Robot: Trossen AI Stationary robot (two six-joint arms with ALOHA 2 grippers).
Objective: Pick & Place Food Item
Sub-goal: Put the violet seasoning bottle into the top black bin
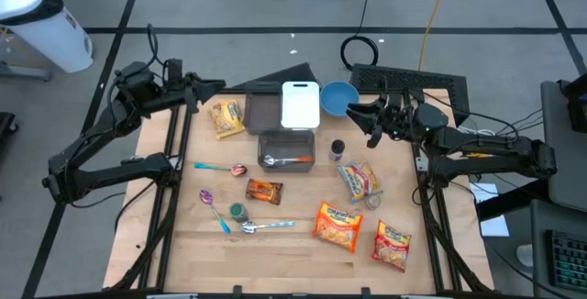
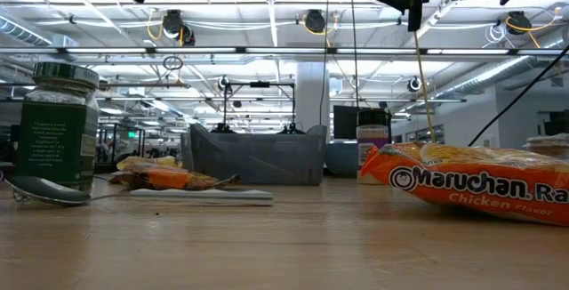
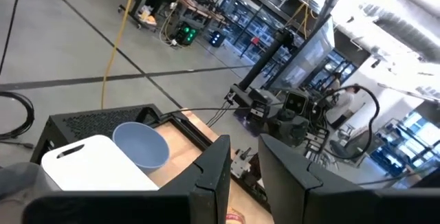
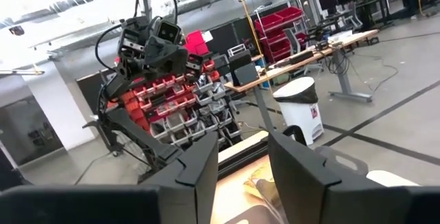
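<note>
Several ramen packets lie flat on the wooden table: one at far left (image 1: 227, 118), one right of centre (image 1: 359, 180), two near the front (image 1: 337, 224) (image 1: 393, 244). A small snack packet (image 1: 264, 191) lies near the middle. My left gripper (image 1: 215, 85) hangs high over the table's far left corner, pointing level, nearly shut and holding nothing (image 3: 244, 176). My right gripper (image 1: 356, 111) hangs high beside the blue bowl (image 1: 338, 97) at the far right, partly open and holding nothing (image 4: 242, 176).
A grey container (image 1: 286, 148) with a spoon inside stands mid-table. Behind it are a grey tray (image 1: 263, 111) and a white board (image 1: 300, 105). A dark jar (image 1: 337, 149), a green-lidded jar (image 2: 58, 125) and loose spoons (image 1: 220, 167) (image 1: 266, 227) lie around.
</note>
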